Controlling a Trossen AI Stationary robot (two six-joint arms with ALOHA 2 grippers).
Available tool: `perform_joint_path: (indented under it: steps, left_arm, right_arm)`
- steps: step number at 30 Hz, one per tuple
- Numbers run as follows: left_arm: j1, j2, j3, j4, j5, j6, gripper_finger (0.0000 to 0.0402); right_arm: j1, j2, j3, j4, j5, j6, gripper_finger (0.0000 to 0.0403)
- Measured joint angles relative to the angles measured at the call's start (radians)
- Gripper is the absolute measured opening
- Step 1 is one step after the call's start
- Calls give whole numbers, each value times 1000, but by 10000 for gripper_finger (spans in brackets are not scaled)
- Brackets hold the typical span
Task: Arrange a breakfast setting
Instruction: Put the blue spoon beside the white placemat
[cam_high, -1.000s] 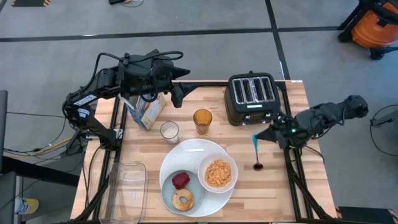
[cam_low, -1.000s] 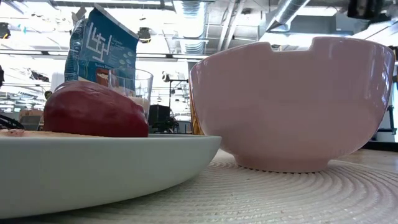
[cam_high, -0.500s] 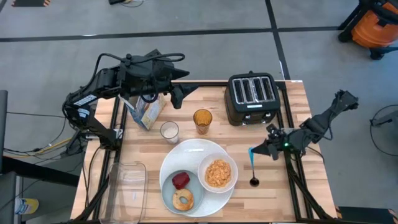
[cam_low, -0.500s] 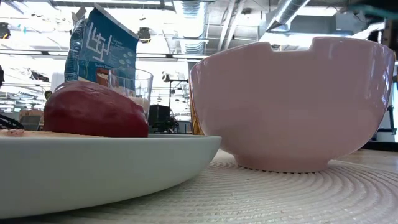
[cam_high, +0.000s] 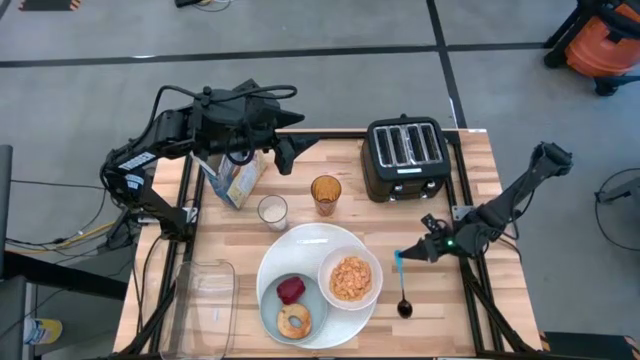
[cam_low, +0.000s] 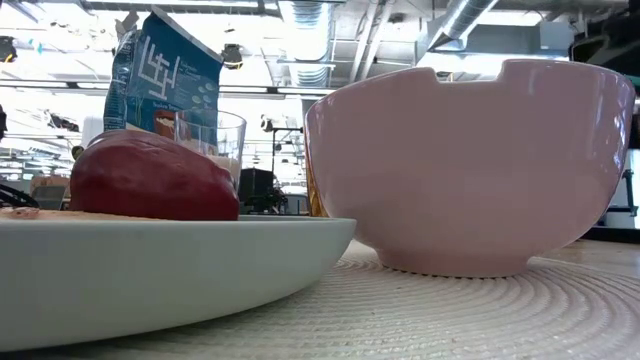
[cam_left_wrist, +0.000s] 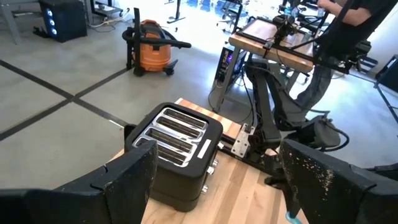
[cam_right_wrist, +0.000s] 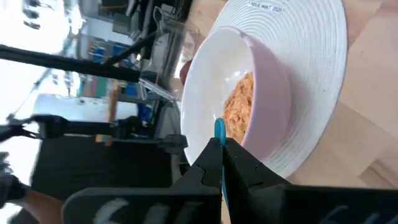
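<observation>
A large white table mat near the table's front carries a small pale-blue plate (cam_high: 272, 312) with a red apple (cam_high: 291, 290) and a bagel (cam_high: 294, 321), and a white bowl (cam_high: 350, 278) of orange flakes (cam_right_wrist: 238, 109). The blue cereal box (cam_high: 235, 180) stands at the far left. Beside the box, my left gripper (cam_high: 290, 150) hangs open above the table, touching nothing. Right of the bowl, my right gripper (cam_high: 404, 257) is shut on the blue-handled spoon (cam_high: 402, 285). My right gripper pinches the free end of the spoon's blue handle (cam_right_wrist: 219, 129) between its two fingers. The fingers come from the table's right, nearly level. The spoon's dark bowl end (cam_high: 404, 308) points toward the near edge; whether it touches the table I cannot tell.
A black four-slot toaster (cam_high: 405, 155) stands at the far right. A glass of milk (cam_high: 272, 211) and an amber glass (cam_high: 325, 193) stand behind the large mat. A clear plastic tub (cam_high: 205, 305) sits at the near left corner.
My right gripper has come down and moved toward the near edge and a little left, toward the bowl, rolling as it went. The spoon has travelled with it, its dark end now farther toward the near edge.
</observation>
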Motion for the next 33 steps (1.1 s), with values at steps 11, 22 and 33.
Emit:
perform_joint_path:
  steps: [11,22,33]
  left_arm:
    - [0,17,0,-2,0,-8,322]
    - [0,24,0,-2,5,-10,322]
    - [0,24,0,-2,4,-10,322]
  right_arm:
    - [-7,0,-144,125,48,42,17]
    - [-25,0,-247,246,70,100,17]
    - [-71,0,-247,132,65,99,17]
